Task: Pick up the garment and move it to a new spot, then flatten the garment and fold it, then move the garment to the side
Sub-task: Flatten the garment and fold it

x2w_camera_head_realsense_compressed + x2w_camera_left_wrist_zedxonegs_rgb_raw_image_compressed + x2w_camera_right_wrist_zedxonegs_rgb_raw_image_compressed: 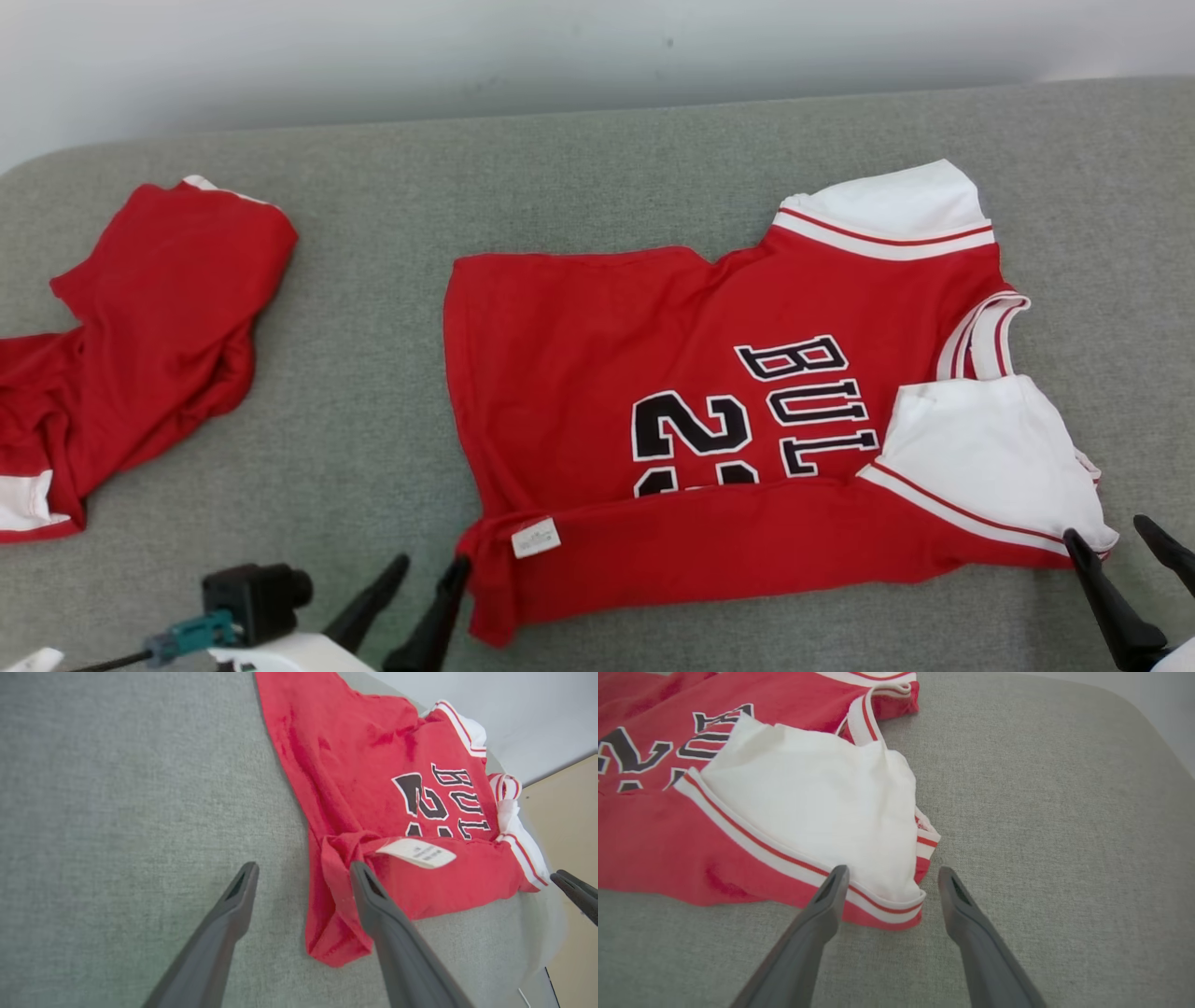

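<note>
Lying at centre right of the frame, a red jersey (653, 373) with white sleeves and black lettering is being carried by the grey fabric-covered bench (373, 420), its lower edge folded up. The left claw (432, 560) is being held open and empty at its lower-left corner, the right claw (1105, 527) likewise at the lower white sleeve (980, 448).

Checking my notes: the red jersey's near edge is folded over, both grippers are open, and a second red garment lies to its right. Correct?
One thing is wrong: the second red garment lies left of the jersey, not right; the head view shows it. The folded near edge and the open left gripper and right gripper are correct.
</note>
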Robot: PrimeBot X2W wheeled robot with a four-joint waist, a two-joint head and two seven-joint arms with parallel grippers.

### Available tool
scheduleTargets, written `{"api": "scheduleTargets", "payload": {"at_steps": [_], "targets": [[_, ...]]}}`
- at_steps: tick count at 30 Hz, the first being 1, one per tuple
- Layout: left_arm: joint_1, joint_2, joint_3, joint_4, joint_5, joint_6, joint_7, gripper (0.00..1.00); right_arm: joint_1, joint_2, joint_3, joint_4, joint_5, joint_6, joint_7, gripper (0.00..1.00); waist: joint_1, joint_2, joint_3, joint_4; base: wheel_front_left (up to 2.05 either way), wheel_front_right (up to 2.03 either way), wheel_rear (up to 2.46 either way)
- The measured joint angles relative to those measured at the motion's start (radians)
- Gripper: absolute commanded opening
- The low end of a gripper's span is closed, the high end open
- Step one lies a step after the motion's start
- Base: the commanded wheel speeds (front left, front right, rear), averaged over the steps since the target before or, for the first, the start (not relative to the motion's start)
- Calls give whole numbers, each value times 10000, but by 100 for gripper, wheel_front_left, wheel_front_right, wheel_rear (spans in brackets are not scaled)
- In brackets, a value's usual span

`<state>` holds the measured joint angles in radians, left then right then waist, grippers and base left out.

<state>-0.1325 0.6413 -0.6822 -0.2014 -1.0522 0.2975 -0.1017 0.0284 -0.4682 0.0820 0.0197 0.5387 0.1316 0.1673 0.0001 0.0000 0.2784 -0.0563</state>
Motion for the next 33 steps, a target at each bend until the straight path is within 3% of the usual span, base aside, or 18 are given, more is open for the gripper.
{"api": "scheduleTargets", "payload": {"at_steps": [7, 14, 22, 33], "targets": [[71, 96, -537, 205, 393, 46, 405, 100, -187, 0, 25, 449, -385, 0, 167, 100, 0, 0, 150, 78, 0, 0, 0], [71, 272, -249, 221, 301, 111, 290, 100, -276, 10, 65, 755, -401, 2, 207, 100, 0, 0, 17, 171, 0, 0, 0], [301, 500, -474, -554, 301, 161, 522, 100, -274, 38, 121, 907, -387, 2, 249, 100, -1, 0, -189, 178, 0, 0, 0], [-121, 194, -1162, -487, 796, 291, 1122, 100, -501, 67, 221, 966, -368, 2, 163, 100, -1, 0, 221, 117, 0, 0, 0]]}}
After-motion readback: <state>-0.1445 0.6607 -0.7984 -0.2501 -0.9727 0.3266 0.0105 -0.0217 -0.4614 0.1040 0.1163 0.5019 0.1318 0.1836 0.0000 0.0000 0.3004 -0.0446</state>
